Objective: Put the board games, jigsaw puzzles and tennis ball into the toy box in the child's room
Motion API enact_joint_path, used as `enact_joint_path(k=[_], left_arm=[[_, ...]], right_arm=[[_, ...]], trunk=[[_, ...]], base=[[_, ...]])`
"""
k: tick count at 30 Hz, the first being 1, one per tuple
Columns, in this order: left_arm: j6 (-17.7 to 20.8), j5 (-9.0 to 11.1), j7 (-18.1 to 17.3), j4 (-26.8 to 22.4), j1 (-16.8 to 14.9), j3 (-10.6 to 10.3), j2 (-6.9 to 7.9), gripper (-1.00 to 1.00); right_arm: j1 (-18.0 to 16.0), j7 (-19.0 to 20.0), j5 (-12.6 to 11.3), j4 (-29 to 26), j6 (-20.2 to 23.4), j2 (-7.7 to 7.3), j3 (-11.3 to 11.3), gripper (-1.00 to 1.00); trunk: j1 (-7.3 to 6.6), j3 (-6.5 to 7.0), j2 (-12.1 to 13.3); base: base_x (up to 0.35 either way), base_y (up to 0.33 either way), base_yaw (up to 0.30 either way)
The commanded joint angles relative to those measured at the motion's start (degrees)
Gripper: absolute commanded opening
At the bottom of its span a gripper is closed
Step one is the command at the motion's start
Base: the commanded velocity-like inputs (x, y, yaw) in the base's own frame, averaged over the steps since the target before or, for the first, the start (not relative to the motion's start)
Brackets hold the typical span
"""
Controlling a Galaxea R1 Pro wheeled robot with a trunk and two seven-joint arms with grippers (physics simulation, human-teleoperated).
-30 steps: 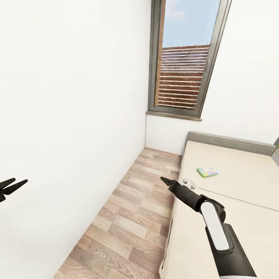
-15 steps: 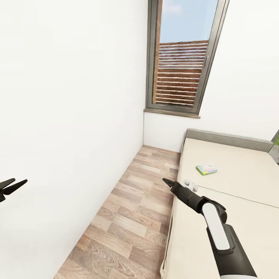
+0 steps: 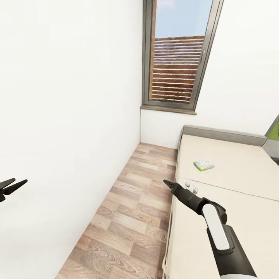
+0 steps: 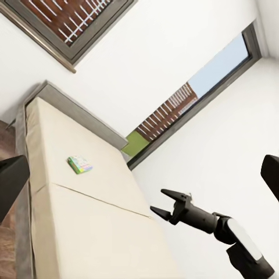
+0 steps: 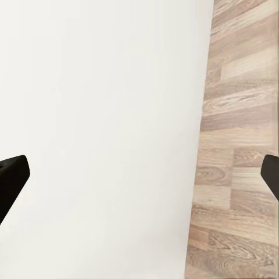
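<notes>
Camera panned right, board game (image 3: 204,165) flat on bed (image 3: 232,162), angled.

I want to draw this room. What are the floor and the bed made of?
The floor looks like wood planks or wood-look laminate: brown boards with grain lines and a soft matte sheen. The bed looks like a cream fabric mattress, smooth and matte, with a seam across it, set against a grey headboard that may be padded. It is a render, so this is a guess.
</notes>
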Motion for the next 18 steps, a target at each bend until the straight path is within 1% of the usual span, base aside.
enact_joint_path(k=[1, 11, 18], left_arm=[[0.6, 0.0, -0.2, 0.0, 0.0, 0.0, 0.02, 1.00], [0.6, 0.0, -0.2, 0.0, 0.0, 0.0, 0.02, 1.00], [0.6, 0.0, -0.2, 0.0, 0.0, 0.1, 0.02, 1.00]], right_arm=[[-0.1, -0.1, -0.2, 0.0, 0.4, 0.03, -0.2, 1.00], [-0.1, 0.0, -0.2, 0.2, 0.4, 0.01, -0.2, 1.00], [-0.1, 0.0, -0.2, 0.2, 0.3, 0.10, -0.2, 1.00]], trunk=[[0.03, -0.21, -0.1], [0.03, -1.07, -0.1], [0.03, -1.58, -0.1]], base=[[0.000, 0.020, -0.113], [0.000, 0.006, -0.121], [0.000, 0.000, -0.163]])
